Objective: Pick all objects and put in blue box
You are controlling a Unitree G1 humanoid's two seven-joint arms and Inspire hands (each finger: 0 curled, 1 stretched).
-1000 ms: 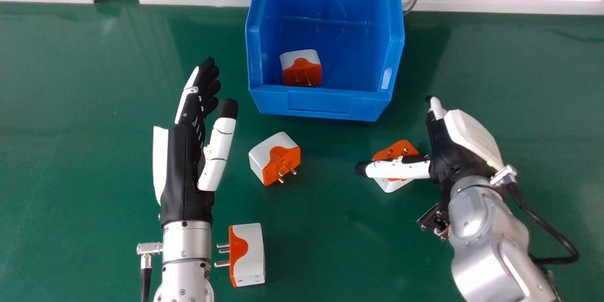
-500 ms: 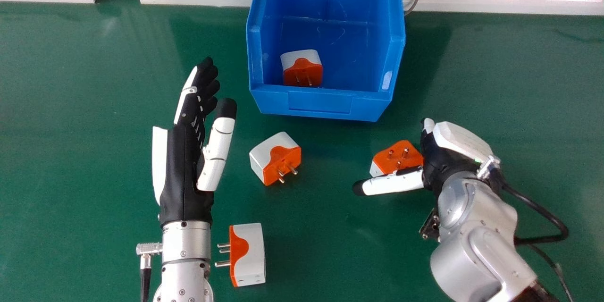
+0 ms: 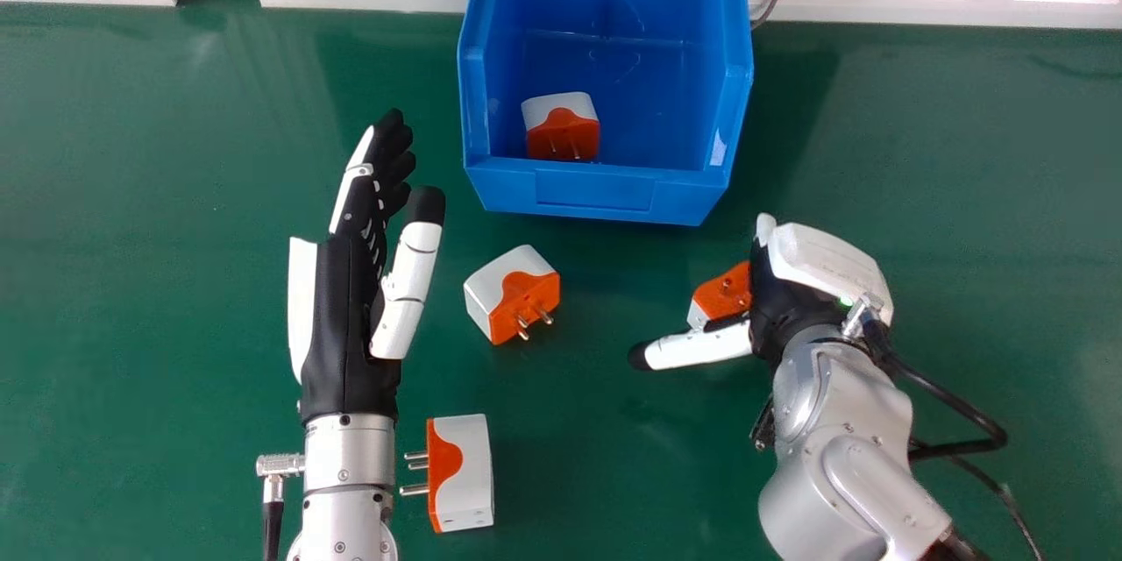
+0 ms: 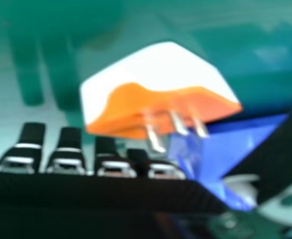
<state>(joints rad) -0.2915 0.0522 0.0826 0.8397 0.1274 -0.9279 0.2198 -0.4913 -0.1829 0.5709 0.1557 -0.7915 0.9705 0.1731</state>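
The right hand [image 3: 789, 307] is set low at the right of the table [image 3: 175, 193], its silver forearm [image 3: 833, 473] being slanted in from the near right. The back of the hand is turned up and to the right, and the thumb [image 3: 692, 349] is stretched out to the left, well apart from the fingers. The hand is opened, with nothing grasped. The right adapter [image 3: 719, 298], white with an orange pin face, is found just left of the palm, partly covered by the hand; whether it is touched cannot be told.

Farther left, the middle adapter [image 3: 513, 294] is seated on the table, its pins directed toward the near side. Nearer and slightly to the left, the near adapter [image 3: 462, 473] is laid with its pins directed left. The left hand [image 3: 342, 316] is held at the left, pointed to the far side, opened and empty. Beyond the middle adapter, the blue box [image 3: 596, 193] is placed at the far side; in its near left part a further adapter [image 3: 561, 130] is contained.
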